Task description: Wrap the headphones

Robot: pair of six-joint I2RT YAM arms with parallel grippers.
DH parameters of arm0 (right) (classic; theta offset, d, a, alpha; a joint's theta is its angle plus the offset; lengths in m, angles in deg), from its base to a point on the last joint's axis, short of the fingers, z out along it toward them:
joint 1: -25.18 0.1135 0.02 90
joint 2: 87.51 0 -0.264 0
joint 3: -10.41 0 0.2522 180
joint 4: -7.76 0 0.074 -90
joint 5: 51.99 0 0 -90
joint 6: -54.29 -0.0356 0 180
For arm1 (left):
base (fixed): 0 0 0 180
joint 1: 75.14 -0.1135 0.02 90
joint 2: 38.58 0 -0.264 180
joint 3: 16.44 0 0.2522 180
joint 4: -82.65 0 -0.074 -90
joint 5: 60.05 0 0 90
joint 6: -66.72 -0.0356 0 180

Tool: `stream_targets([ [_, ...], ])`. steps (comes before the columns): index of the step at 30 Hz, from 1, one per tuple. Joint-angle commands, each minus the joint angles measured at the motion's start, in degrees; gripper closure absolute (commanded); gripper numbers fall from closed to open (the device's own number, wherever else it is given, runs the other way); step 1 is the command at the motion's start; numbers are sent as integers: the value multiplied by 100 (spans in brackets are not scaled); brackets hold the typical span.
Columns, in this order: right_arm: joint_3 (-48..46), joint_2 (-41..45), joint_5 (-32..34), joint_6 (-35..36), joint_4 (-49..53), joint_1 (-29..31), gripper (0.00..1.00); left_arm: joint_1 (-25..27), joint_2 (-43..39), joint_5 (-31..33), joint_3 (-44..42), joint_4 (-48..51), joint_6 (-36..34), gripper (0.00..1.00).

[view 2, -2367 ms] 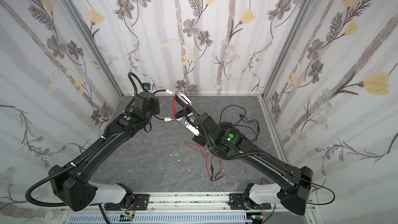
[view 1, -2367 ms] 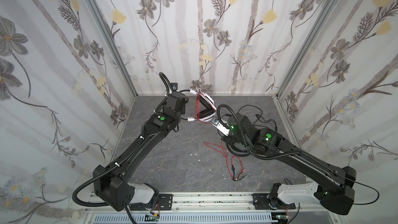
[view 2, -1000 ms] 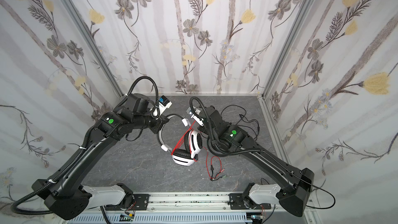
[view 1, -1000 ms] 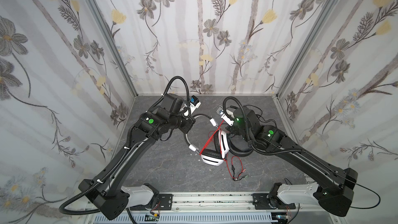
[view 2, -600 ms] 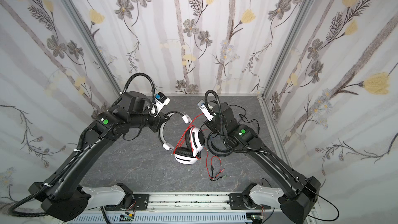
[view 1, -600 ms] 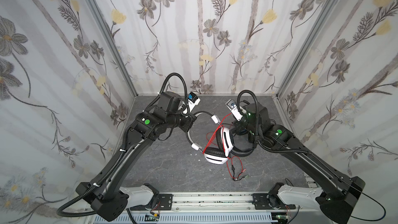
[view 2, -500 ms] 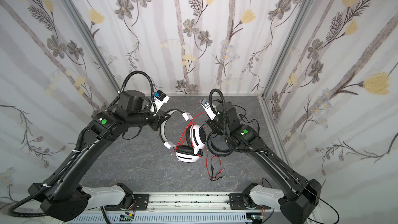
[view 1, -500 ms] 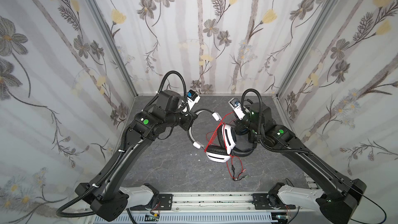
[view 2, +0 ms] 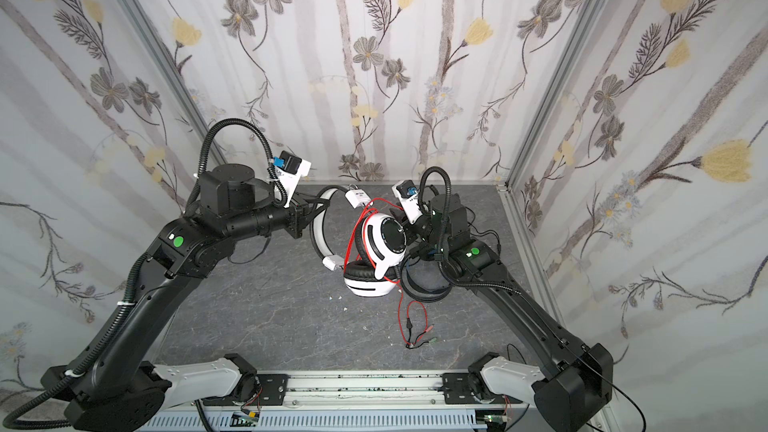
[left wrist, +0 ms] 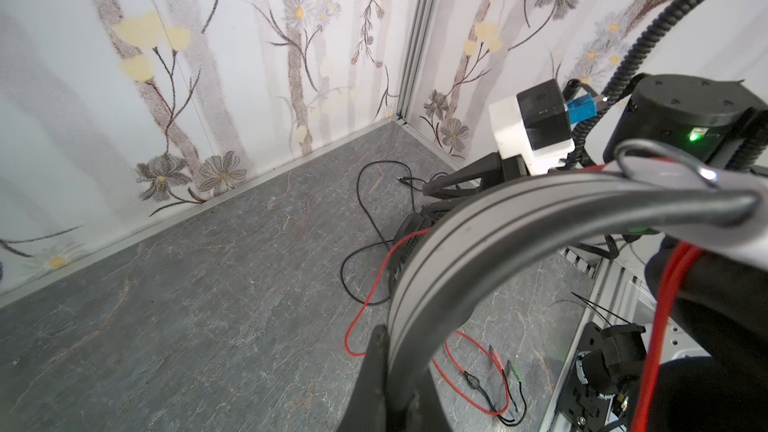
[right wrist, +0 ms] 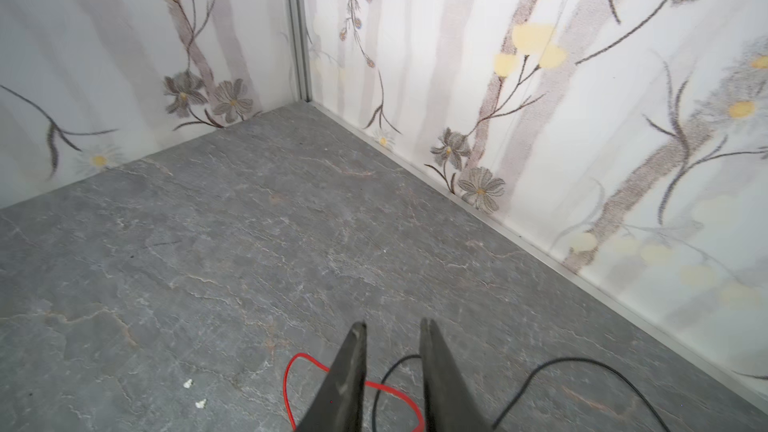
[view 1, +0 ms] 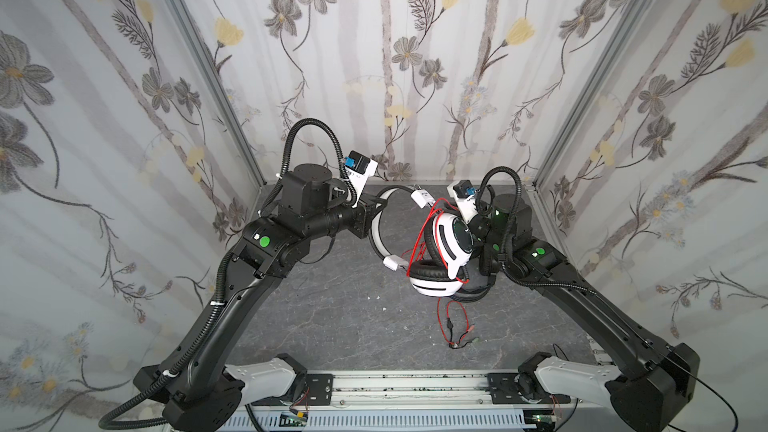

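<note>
Red cord (view 1: 417, 238) is seen looped several times round the white headset (view 1: 446, 243), which is held off the table (view 1: 332, 305) by its headband (view 1: 375, 238) in the clamped left gripper (view 1: 376, 206). A plugged tail (view 1: 451, 324) is left lying, and the black headset (left wrist: 409, 226) (cord loose) is judged unwrapped. The right gripper (right wrist: 392, 326) is parted narrowly, empty. Against the earlier frames, the headset is found well forward of the back wall (view 1: 395, 76).

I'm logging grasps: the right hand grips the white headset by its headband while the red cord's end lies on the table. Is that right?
No: it is the left hand that grips the white headset by its headband, as the left wrist view shows; the right hand stands open on nothing. The red cord does end on the table.
</note>
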Motion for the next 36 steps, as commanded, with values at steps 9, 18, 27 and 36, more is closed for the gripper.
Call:
stream_targets([
  [9,-363,-488,-1100,-967,-1532,-48,76,-3,149,98,119,-1413,900,100],
  [18,-430,-1108,-1651,-1524,-2173,-119,81,-3,328,45,357,-1666,1252,100],
  [27,-714,-1490,-1903,-1979,-2824,-235,75,-12,328,125,415,-1764,1452,100],
  [36,-562,-2025,-2207,-2267,-3218,-258,77,-7,258,217,234,-2014,1641,100],
])
